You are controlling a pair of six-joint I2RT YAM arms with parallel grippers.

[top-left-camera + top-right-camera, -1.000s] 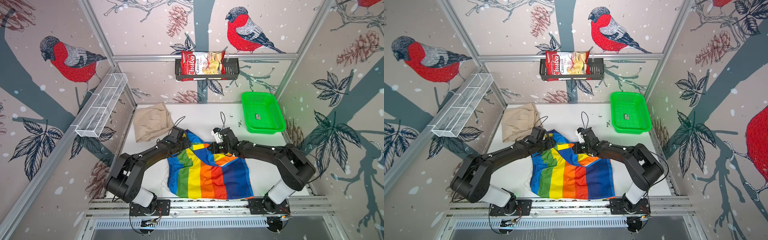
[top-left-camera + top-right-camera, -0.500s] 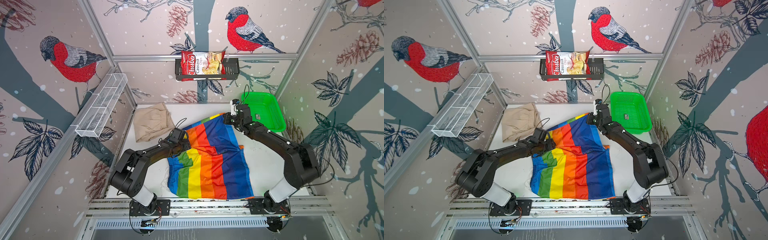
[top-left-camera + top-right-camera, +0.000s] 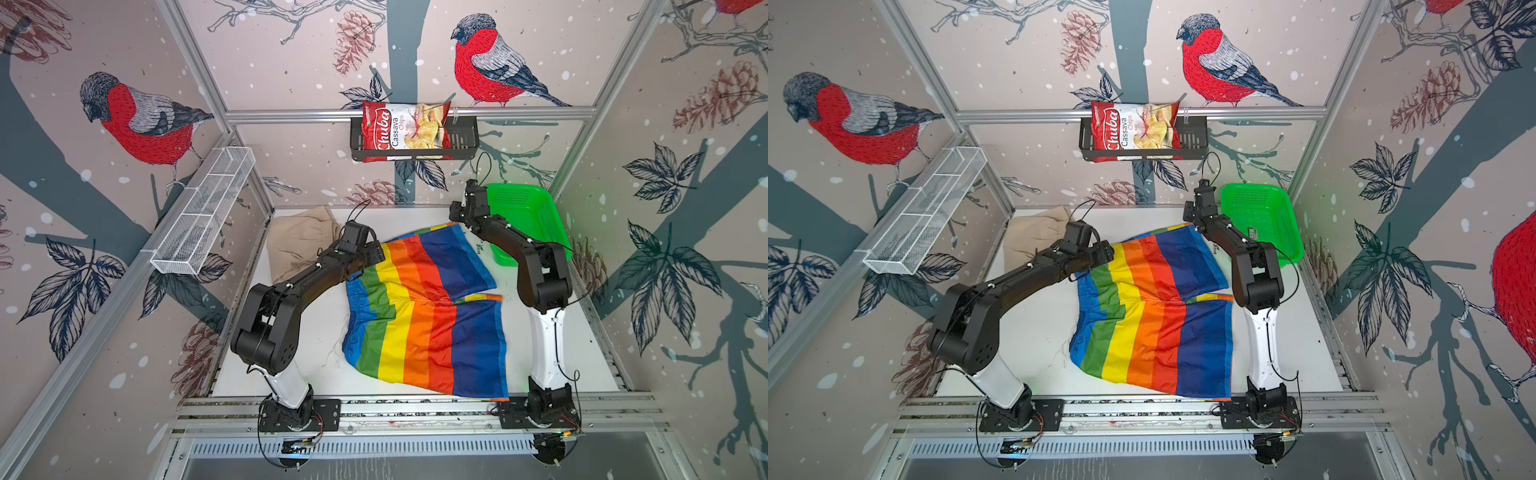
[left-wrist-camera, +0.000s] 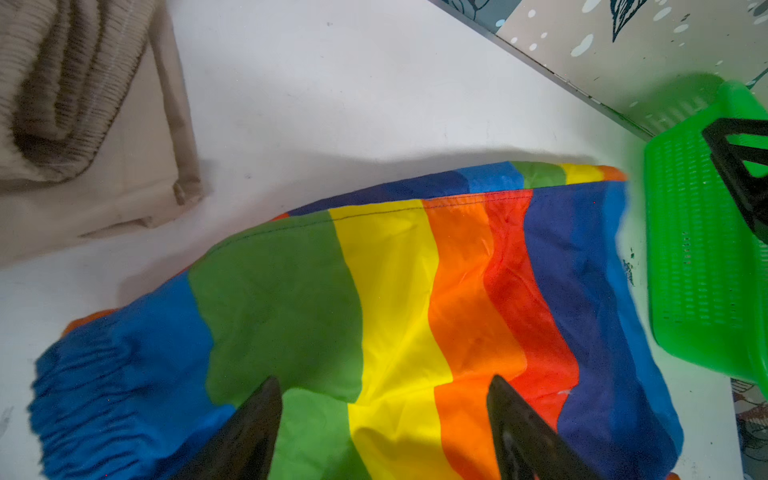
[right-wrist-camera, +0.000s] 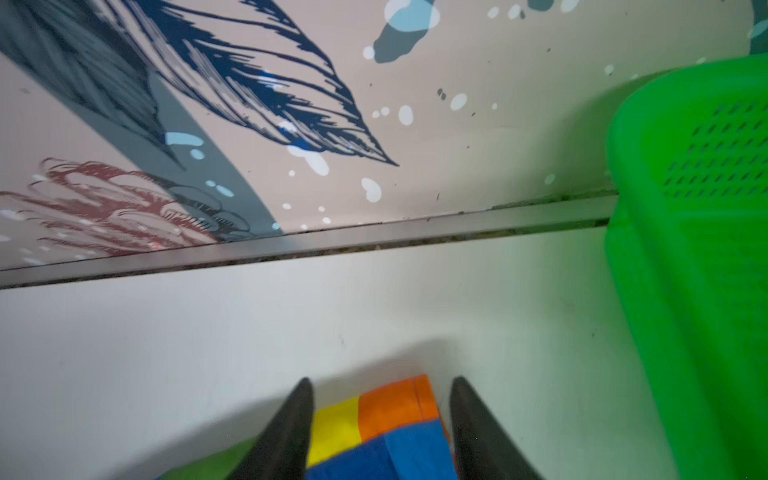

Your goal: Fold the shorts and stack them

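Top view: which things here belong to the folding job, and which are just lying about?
Part of the job: rainbow shorts, spread out; beige shorts, in the far left corner.
Just lying about: green basket; chips bag in a black shelf; white wire rack.

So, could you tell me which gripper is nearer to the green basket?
Right. The right gripper sits just beside the green basket; the left gripper is farther off, over the rainbow shorts.
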